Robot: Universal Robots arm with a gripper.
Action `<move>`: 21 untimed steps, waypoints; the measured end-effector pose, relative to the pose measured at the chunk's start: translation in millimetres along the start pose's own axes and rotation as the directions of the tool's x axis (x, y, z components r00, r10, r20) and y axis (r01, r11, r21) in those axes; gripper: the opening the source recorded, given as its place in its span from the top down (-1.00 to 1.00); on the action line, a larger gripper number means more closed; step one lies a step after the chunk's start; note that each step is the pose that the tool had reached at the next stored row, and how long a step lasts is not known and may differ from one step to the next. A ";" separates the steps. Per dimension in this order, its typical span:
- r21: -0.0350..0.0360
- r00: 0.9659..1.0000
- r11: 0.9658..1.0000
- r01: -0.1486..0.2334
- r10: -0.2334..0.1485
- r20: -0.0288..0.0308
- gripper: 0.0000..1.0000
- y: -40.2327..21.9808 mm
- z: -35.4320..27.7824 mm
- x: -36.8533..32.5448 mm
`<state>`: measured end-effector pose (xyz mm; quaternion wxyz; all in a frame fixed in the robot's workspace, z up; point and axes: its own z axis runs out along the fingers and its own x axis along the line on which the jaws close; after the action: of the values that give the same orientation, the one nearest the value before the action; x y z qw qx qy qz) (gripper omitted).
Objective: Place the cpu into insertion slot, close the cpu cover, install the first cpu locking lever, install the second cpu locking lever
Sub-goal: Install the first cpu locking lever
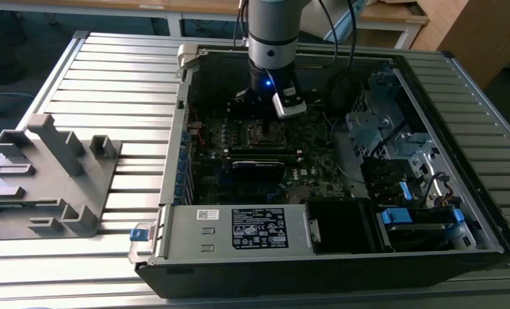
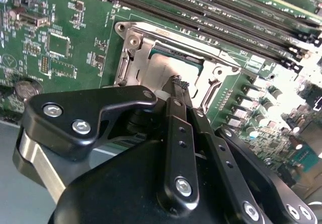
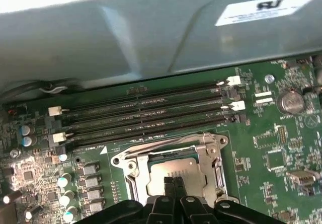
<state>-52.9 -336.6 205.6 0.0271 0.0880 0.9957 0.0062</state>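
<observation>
The cpu (image 3: 173, 169) lies in the insertion slot (image 3: 132, 182), its dull grey top showing through the window of the cpu cover (image 3: 161, 151). The silvery cover frame (image 2: 143, 50) lies down around the chip (image 2: 168, 63). My gripper (image 3: 173, 182) hangs just above the chip's near edge, its two thin black fingers (image 2: 177, 85) pressed together with nothing between them. In the exterior view the arm reaches down into the open computer case, and the gripper (image 1: 265, 119) is over the socket (image 1: 264, 133) in the middle of the board.
Long black memory slots (image 3: 146, 116) run beside the socket, with the grey case wall (image 3: 151, 38) behind them. A grey power supply box (image 1: 229, 228) fills the case front, drive bays and cables (image 1: 392, 141) stand at the exterior view's right, and a grey fixture (image 1: 49, 174) at its left.
</observation>
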 end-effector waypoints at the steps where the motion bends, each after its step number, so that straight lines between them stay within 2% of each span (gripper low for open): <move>1: -0.001 1.000 1.000 0.011 -0.011 0.000 0.79 0.0 0.2 -0.2; 4: -0.004 0.999 0.999 0.039 -0.039 -0.001 0.79 0.2 0.4 -0.7; 15: -0.005 0.999 0.999 0.048 -0.048 -0.001 0.79 0.2 -2.1 -0.9; 21: -0.008 0.996 0.996 0.088 -0.088 -0.002 0.79 0.2 -2.1 -1.2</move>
<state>-51.9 -336.6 207.8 0.0267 0.0438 0.9986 0.0089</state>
